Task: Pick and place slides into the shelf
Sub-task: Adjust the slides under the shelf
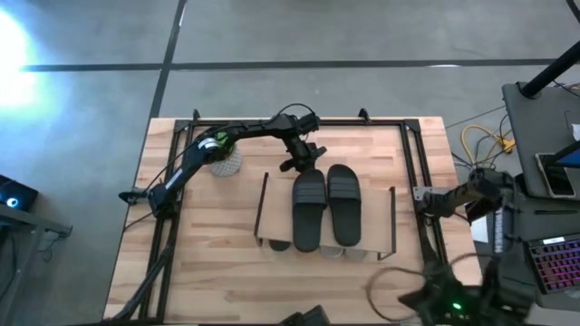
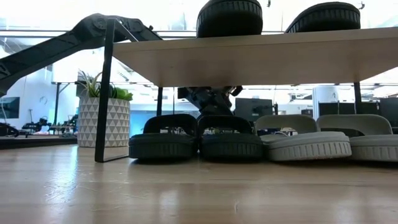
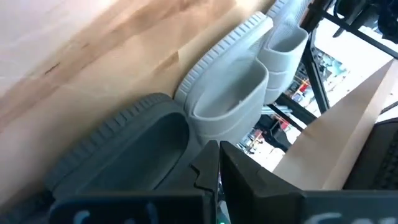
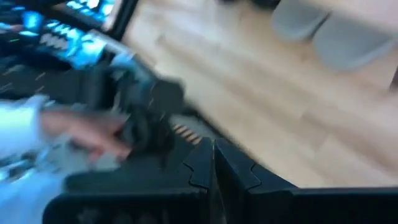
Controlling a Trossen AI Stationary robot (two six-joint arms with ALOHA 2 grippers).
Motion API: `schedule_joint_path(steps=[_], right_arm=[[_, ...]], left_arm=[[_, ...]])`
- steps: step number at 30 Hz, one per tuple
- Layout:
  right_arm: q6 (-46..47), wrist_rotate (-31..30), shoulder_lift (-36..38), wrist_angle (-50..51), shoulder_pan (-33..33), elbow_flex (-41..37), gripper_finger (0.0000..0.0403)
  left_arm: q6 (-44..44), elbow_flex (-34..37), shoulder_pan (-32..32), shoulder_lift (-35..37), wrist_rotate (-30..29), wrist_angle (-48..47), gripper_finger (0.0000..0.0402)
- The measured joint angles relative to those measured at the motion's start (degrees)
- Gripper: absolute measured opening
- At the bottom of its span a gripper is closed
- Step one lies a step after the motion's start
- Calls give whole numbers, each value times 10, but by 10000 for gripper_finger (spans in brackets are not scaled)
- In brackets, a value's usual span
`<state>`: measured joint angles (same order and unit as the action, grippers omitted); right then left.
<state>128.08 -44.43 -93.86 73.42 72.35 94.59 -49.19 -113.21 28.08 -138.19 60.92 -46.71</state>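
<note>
The shelf (image 1: 276, 208) stands mid-table with two black slides (image 1: 308, 210) (image 1: 344, 204) on its plank top (image 2: 261, 59). Under the plank, side by side on the table, sit two dark slides (image 2: 163, 140) (image 2: 231, 140) and two light grey slides (image 2: 308, 142) (image 2: 373, 142). My left gripper (image 1: 304, 165) is shut at the shelf's far side, low behind the dark slides (image 2: 211, 99). In its wrist view the shut fingertips (image 3: 214, 168) stand next to a dark slide (image 3: 124, 155), with a grey slide (image 3: 230, 93) beyond. My right gripper (image 4: 211, 162) is shut, off at the table's right edge (image 1: 426, 199). My left gripper's shut fingers come slanting down from the shelf's far side and stand right beside the rim of the dark slide (image 3: 180, 134) under the plank. I cannot tell whether they touch it.
A small potted plant (image 1: 225, 161) stands left of the shelf, close to my left arm. Black rails (image 1: 412, 154) frame the tabletop. Beyond the right edge are a keyboard (image 1: 553, 263), cables and a person's hand (image 4: 81, 134). Bare wood (image 1: 227, 281) lies toward the near edge.
</note>
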Motion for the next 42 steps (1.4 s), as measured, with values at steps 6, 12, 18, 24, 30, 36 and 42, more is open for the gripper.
schedule_joint_path(steps=[6,12,18,24,30,36,42], right_arm=[[-21,-63,0,-86,76,-11,11],[-135,-30,0,-171,86,-21,11],[-127,-4,1,-170,80,-21,11],[-132,-34,1,-170,80,-24,11],[-128,-36,1,-170,79,-24,11],[-126,-26,1,-178,79,-25,11],[-127,7,1,-191,81,-25,11]], left_arm=[[0,1,0,0,-46,-3,0],[-1,8,0,-1,-42,-5,0],[-26,34,-10,-1,16,-4,0],[-68,40,-13,-2,31,80,0],[-175,39,-17,-2,35,216,0],[-146,41,-31,0,-10,119,0],[-58,34,-35,30,-228,0,0]])
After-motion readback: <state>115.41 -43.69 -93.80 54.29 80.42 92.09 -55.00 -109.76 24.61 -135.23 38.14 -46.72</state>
